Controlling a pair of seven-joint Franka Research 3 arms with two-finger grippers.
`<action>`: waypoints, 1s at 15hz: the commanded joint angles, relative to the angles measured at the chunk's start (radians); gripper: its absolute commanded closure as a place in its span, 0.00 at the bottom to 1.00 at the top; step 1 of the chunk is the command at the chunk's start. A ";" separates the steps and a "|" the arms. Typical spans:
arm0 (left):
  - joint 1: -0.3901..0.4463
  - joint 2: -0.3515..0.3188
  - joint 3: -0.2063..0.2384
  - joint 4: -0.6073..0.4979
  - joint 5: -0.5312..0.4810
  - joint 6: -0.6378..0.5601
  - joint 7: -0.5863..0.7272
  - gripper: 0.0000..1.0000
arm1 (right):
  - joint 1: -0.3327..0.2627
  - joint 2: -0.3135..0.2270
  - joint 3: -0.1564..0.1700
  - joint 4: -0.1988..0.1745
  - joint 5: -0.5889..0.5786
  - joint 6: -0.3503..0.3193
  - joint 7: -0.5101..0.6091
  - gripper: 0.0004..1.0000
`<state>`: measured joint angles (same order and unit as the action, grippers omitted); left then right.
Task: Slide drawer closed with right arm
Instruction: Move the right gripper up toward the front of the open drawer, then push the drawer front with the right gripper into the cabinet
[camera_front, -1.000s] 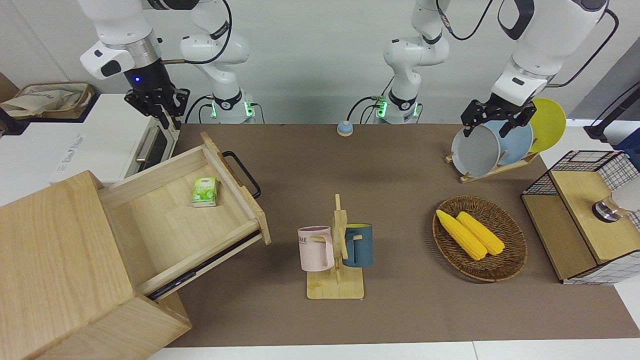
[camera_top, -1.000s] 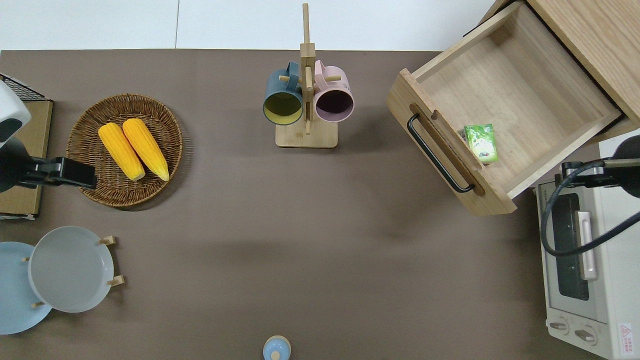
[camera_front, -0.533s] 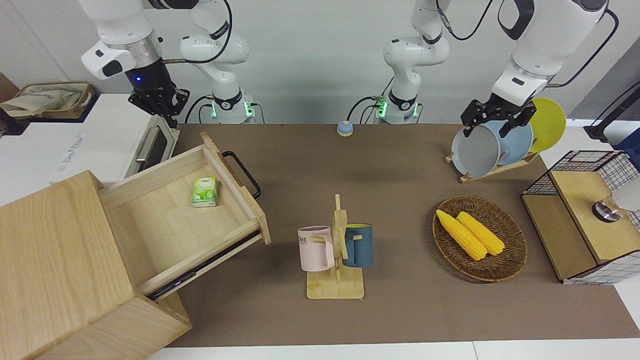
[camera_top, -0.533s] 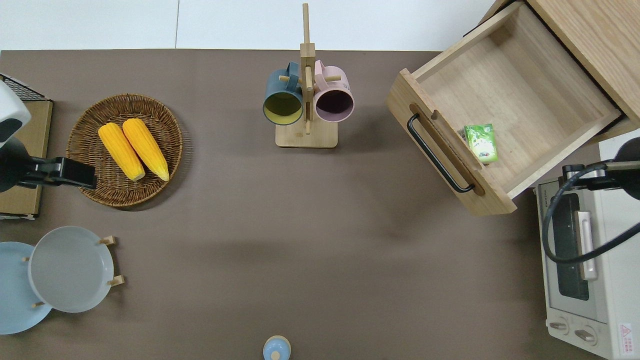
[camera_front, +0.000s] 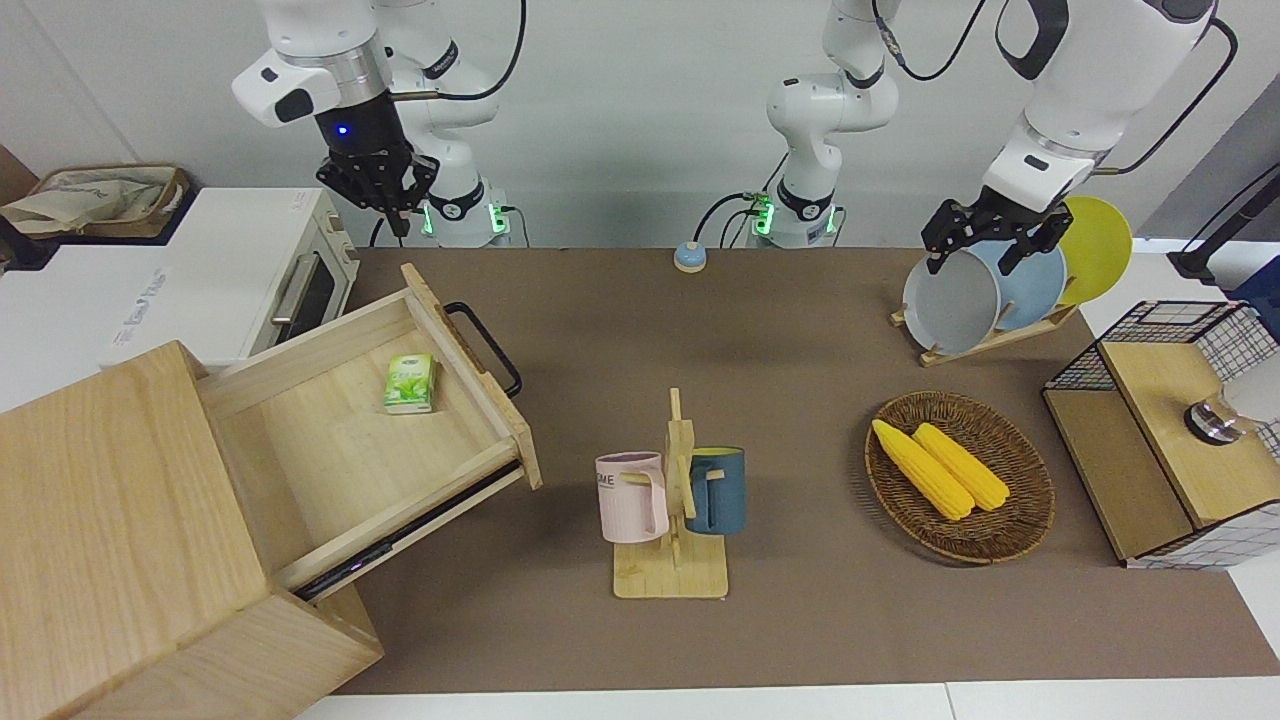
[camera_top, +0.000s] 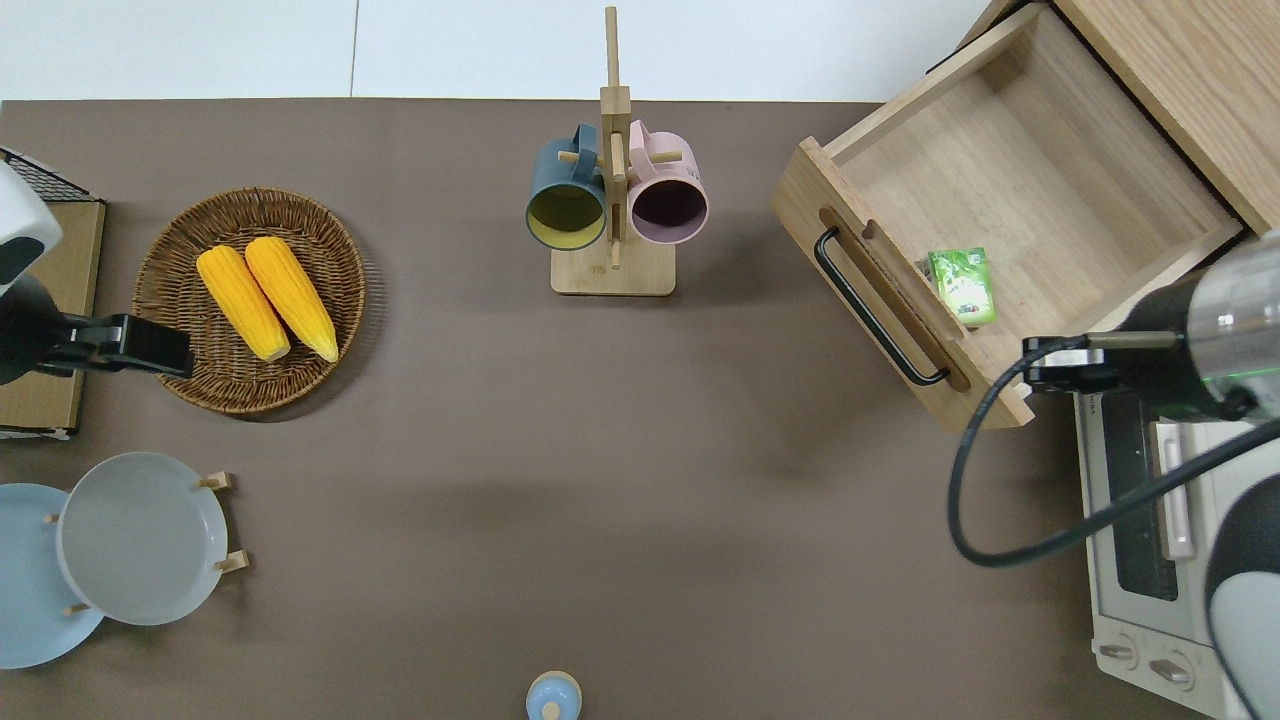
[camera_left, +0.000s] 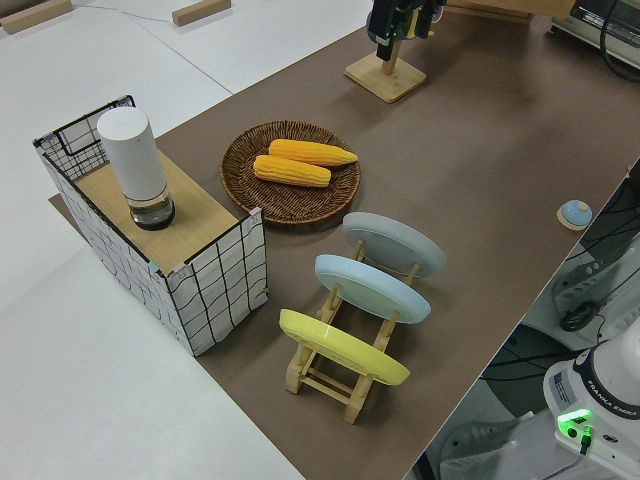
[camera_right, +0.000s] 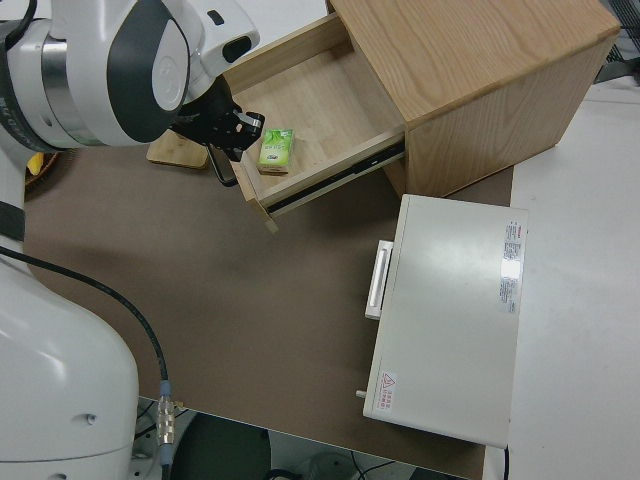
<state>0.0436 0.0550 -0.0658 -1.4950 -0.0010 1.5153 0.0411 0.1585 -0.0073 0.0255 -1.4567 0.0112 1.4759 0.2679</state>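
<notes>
Table (camera_front: 820, 330): brown mat over a white top.

Directly on it:
- Large pale-wood box (camera_front: 110, 540), at the right arm's end, its drawer (camera_front: 370, 440) pulled open over the mat.
- White toaster oven (camera_top: 1160, 540), just beside the box and nearer to the robots.
- Wooden mug stand (camera_front: 672, 560), mid-table.
- Wicker basket (camera_front: 1020, 520), toward the left arm's end.
- Wooden plate rack (camera_left: 330, 375), nearer to the robots than the basket.
- Wood shelf with black wire mesh (camera_front: 1160, 450), at the left arm's end.
- Small blue knob (camera_top: 553, 697), at the edge nearest the robots.
</notes>
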 joint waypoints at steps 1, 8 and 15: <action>-0.007 -0.004 0.000 0.010 0.018 -0.018 -0.010 0.01 | 0.085 0.020 0.004 0.029 -0.017 -0.012 0.164 1.00; -0.005 -0.004 0.000 0.009 0.018 -0.018 -0.010 0.01 | 0.223 0.081 0.004 0.027 -0.014 0.017 0.474 1.00; -0.007 -0.004 0.000 0.009 0.018 -0.018 -0.010 0.01 | 0.276 0.173 0.004 0.024 -0.002 0.087 0.792 1.00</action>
<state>0.0436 0.0550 -0.0658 -1.4950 -0.0010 1.5153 0.0411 0.4282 0.1047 0.0335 -1.4526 0.0114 1.5501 0.9478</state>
